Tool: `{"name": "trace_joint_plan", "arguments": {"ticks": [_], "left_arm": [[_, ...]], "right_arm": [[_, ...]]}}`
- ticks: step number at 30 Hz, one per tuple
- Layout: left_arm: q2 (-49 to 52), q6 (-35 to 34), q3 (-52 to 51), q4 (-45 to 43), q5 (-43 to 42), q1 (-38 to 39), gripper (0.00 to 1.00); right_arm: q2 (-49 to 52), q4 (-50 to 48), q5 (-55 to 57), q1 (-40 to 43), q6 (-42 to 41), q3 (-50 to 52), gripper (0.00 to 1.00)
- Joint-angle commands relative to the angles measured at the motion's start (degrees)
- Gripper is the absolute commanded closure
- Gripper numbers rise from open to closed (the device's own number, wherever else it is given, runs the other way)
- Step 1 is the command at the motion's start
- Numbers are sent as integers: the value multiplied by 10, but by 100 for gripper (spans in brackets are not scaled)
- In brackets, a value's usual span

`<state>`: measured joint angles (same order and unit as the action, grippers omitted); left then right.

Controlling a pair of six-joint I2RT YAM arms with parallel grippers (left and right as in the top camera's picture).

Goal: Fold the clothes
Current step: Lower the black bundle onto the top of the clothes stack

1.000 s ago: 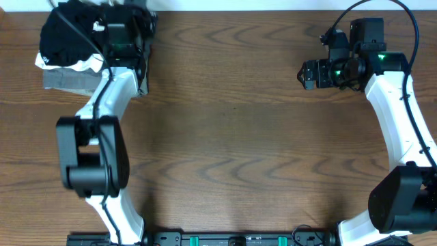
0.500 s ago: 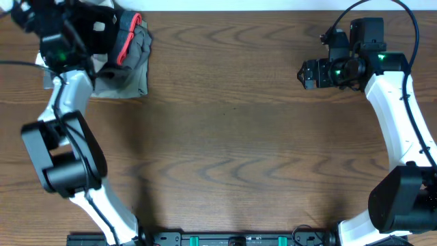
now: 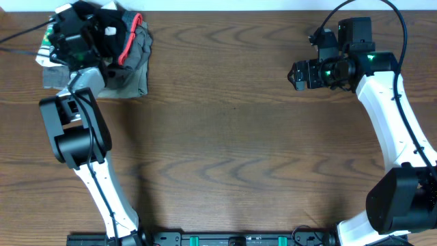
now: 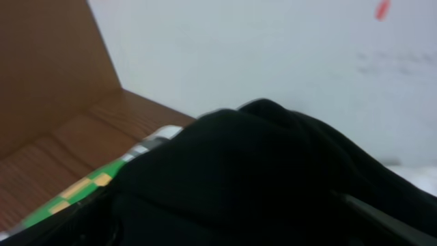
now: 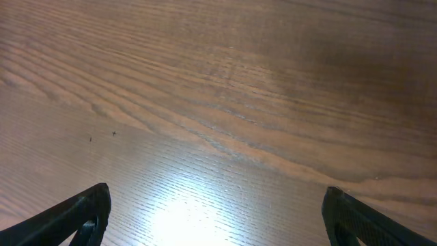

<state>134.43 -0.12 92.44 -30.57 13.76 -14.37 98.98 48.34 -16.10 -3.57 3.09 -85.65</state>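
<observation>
Tabletop (image 3: 225, 137), 11 o'clock corner: black garment (image 3: 102, 42) bunched on top of the stacked pile, apparently set there as finished stock. Left gripper (image 3: 80, 27) is sunk in its fabric; open, not clamped. White tag (image 3: 109, 30): no print legible. Grey garments with red trim (image 3: 136, 51) touch it at 3 o'clock. At 2 o'clock: right gripper (image 3: 297, 74), fingers spread, empty, probably idle.

The soft black fabric garment (image 4: 259, 178) is plain black. At eleven o'clock on the brown, wavy-grained wooden table (image 3: 232, 123), folded grey cloth garments (image 3: 136, 72) carry red trim (image 3: 128, 41). Beside the black lies a green-and-yellow checked patch (image 4: 78, 193).
</observation>
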Motion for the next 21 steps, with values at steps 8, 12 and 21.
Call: {"name": "trace_joint_plan", "arguments": {"ticks": [8,12,21], "left_arm": [[21,34,-11,87,0,31,2],[-32,80,-10,89,42,31,2],[-256,92,-10,198,75,34,2]], "right_arm": [[5,-17,3,-2,-7,0,2],[5,-56,2,-2,-7,0,2],[1,-170,3,3,2,-38,1]]}}
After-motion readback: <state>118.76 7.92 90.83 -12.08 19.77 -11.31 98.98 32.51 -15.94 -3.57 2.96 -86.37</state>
